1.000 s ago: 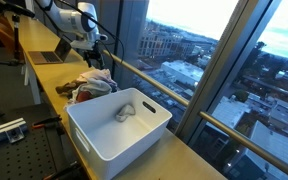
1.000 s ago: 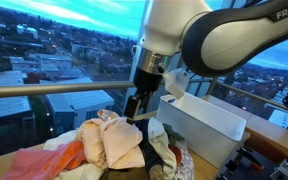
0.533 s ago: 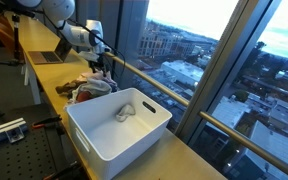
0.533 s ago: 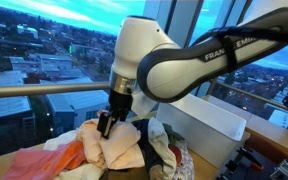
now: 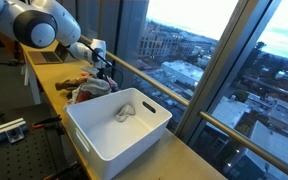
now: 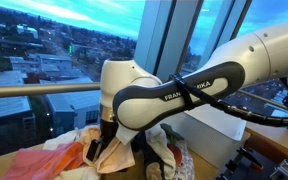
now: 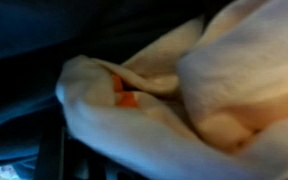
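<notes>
Directly beneath the claw [image 6: 103,150], sunk too deep in the clothes pile [image 6: 44,162] to tell how wide its jaws stand, lies the cream garment [image 7: 214,90]; closing could snag the orange cloth [image 7: 124,97] folded inside it.

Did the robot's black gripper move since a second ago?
Yes. In an exterior view the black gripper sank further below the metal window railing, leftward, into the pile of crumpled clothes.
</notes>
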`<state>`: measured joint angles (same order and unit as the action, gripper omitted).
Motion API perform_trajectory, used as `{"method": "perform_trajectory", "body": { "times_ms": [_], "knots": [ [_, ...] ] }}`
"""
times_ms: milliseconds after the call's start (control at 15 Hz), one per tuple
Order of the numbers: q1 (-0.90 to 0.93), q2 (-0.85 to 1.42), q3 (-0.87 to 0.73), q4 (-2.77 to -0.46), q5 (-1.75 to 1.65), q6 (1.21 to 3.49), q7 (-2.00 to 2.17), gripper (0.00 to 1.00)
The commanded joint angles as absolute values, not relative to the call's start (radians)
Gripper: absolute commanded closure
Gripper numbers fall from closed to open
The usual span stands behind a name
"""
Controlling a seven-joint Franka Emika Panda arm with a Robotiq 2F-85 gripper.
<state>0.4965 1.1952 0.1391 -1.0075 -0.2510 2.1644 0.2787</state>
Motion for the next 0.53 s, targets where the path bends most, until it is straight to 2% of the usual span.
{"method": "perform_trajectory", "body": {
  "times_ms": [0, 467],
  "knots": [
    [0.535, 1.255, 0.106, -0.886, -0.195, 2.045, 0.298, 0.42],
    [0.547, 1.111, 0.116, -0.862, -0.223, 1.902, 0.325, 0.93]
  ]
}}
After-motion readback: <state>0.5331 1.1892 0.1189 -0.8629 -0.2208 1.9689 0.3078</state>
